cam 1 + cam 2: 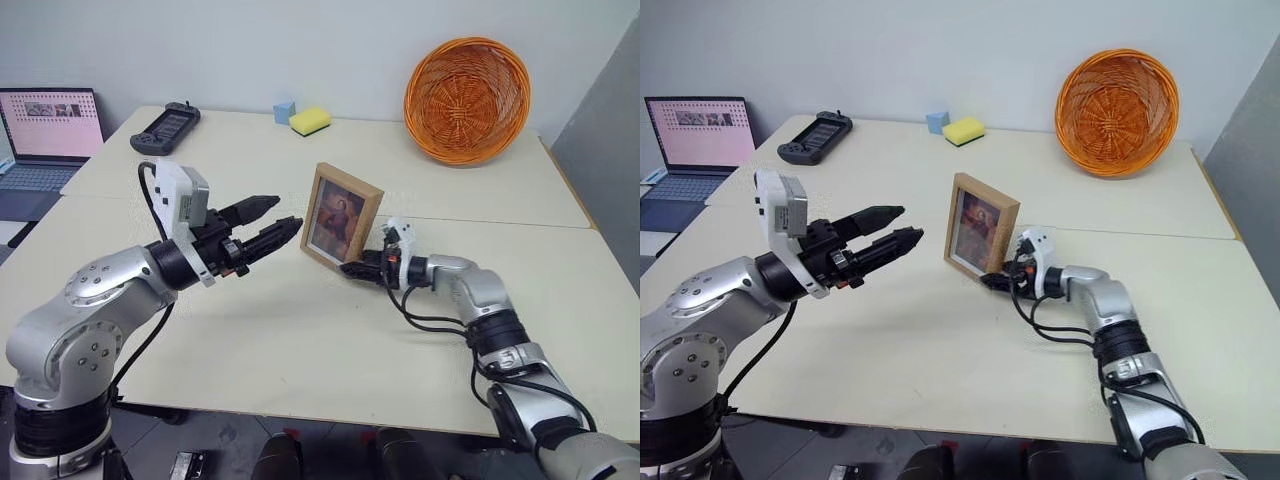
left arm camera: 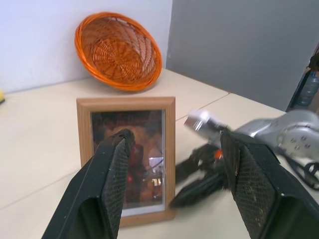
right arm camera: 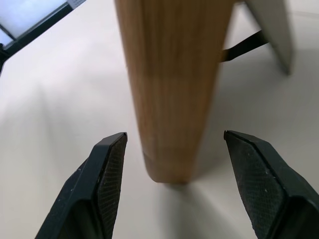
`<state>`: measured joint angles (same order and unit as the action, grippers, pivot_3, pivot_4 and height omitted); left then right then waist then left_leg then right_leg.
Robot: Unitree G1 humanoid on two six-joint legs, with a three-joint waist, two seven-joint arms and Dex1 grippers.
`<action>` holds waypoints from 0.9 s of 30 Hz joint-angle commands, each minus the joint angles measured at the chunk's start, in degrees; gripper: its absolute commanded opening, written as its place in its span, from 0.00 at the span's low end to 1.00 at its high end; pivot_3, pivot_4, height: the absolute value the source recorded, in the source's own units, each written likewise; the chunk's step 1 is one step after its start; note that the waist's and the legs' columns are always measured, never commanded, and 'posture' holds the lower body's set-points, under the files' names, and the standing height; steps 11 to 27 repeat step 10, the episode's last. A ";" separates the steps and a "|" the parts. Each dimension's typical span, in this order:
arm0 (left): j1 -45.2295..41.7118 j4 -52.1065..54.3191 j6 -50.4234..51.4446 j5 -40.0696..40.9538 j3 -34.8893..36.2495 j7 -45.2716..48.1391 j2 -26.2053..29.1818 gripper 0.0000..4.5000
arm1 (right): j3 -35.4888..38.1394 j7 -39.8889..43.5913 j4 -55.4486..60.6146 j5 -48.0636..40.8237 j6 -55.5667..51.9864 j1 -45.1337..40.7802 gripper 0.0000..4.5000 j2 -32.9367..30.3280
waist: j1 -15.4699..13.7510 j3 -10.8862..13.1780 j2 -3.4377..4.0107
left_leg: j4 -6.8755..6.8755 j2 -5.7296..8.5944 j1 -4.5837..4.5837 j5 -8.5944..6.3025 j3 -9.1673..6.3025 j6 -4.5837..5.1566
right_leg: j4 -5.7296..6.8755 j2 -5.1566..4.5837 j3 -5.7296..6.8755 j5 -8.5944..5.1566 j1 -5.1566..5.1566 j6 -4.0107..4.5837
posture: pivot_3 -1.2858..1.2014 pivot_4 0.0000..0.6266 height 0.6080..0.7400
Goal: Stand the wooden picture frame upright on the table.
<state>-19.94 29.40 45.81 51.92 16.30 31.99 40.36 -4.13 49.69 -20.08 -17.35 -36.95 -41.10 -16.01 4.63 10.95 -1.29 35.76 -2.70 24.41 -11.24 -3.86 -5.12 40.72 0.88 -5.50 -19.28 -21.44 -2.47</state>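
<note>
left eye view: picture frame (image 1: 341,217) stands upright on the table (image 1: 300,340), near the seam, portrait facing the robot. left gripper (image 1: 282,221) hovers in the air just left of the frame, jaws apart, holding nothing. right gripper (image 1: 352,268) sits low at the frame's bottom right corner, jaws spread, not gripping. orange basket (image 1: 467,98) tilted against the wall at the far right, yellow sponge (image 1: 310,121) and small blue block (image 1: 284,111) at the far edge, black controller (image 1: 165,128) far left, laptop (image 1: 45,135) off to the left.

right eye view: same layout, frame upright, both grippers near it, neither clamped on it.

left wrist view: frame seen front on between the two open fingers (image 2: 112,184), right gripper beside its lower corner, basket behind.

right wrist view: frame's wooden edge stands on the table between the wide-open fingers (image 3: 107,174), gap on both sides, fold-out stand (image 3: 271,27) behind it.
</note>
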 commanded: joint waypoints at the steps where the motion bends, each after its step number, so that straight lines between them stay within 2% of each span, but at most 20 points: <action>1: 0.03 -0.05 -1.21 -0.38 0.53 -0.38 -0.27 0.67 | 3.06 -1.72 10.07 -3.34 -4.57 2.95 0.73 -2.14 | 0.03 0.00 0.00 | 0.00 0.00 0.00 0.00 0.00 0.00 | 0.00 0.00 -0.01 0.00 0.00 0.00 | 0.52 0.24 1.00; 3: 0.03 0.01 -0.82 -0.35 0.36 -0.88 -0.44 0.67 | 5.04 -3.17 14.90 -5.20 -7.69 5.43 0.73 -3.28 | 0.05 0.00 0.00 | -0.01 -0.01 0.02 0.00 0.00 0.00 | -0.02 0.00 -0.01 0.00 -0.01 0.00 | 0.52 0.24 1.00; 6: 0.13 0.08 3.85 4.17 0.88 -1.23 0.63 0.67 | 9.80 -6.40 24.10 -9.20 -13.90 11.04 0.73 -4.79 | -0.11 0.00 0.00 | -0.02 0.00 0.05 0.00 -0.03 0.00 | -0.04 0.00 0.00 -0.01 -0.01 -0.01 | 0.52 0.24 1.00; 10: 0.10 -0.06 4.59 4.47 0.72 -0.44 1.69 0.67 | 12.95 -10.55 28.23 -12.35 -18.13 13.53 0.73 -3.98 | -0.03 0.01 0.00 | -0.02 0.00 0.13 0.00 0.00 0.01 | -0.18 0.01 -0.05 -0.01 -0.05 -0.01 | 0.52 0.24 1.00; 27: 0.10 -0.06 4.59 4.47 0.72 -0.44 1.69 0.67 | 12.95 -10.55 28.23 -12.35 -18.13 13.53 0.73 -3.98 | -0.03 0.01 0.00 | -0.02 0.00 0.13 0.00 0.00 0.01 | -0.18 0.01 -0.05 -0.01 -0.05 -0.01 | 0.52 0.24 1.00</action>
